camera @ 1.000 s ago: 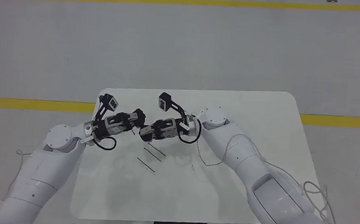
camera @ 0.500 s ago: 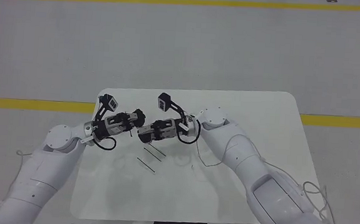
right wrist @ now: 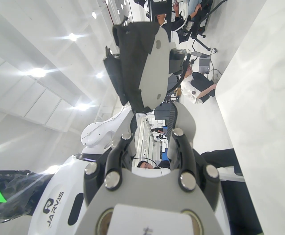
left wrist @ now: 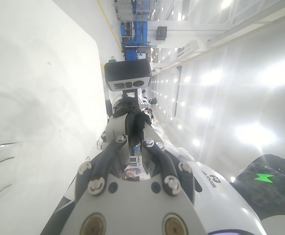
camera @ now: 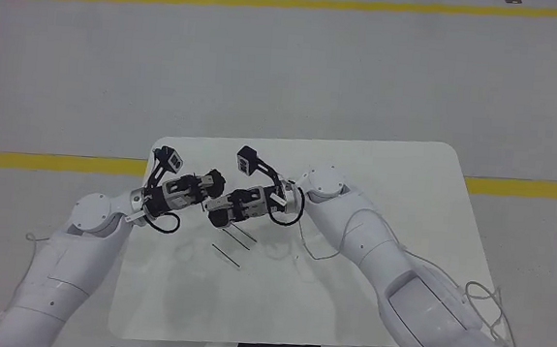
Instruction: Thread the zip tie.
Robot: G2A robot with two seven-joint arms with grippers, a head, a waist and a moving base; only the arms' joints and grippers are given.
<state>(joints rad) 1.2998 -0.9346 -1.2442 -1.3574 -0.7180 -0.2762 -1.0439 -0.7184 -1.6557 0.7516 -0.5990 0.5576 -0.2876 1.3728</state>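
Thin black zip ties (camera: 240,234) lie on the white table (camera: 394,182), with one more (camera: 224,255) nearer the front; their ends also show on the tabletop at the left edge of the left wrist view as zip ties (left wrist: 7,144). Above them the two grippers meet tip to tip. My left gripper (camera: 216,181) (left wrist: 135,124) is shut, its black pads pressed together, and I cannot make out anything between them. My right gripper (camera: 217,211) (right wrist: 153,118) faces it, open, with a clear gap between its fingers. The left gripper's fingers (right wrist: 153,66) hang just beyond that gap.
The right arm's wrist camera (left wrist: 128,75) stands close in front of my left gripper. White tabletop stretches bare to the right (camera: 399,260) and along the front. People sit at desks (right wrist: 196,86) beyond the table's edge.
My right gripper has shifted slightly left, closer under my left gripper. The left arm and the ties on the table have not moved.
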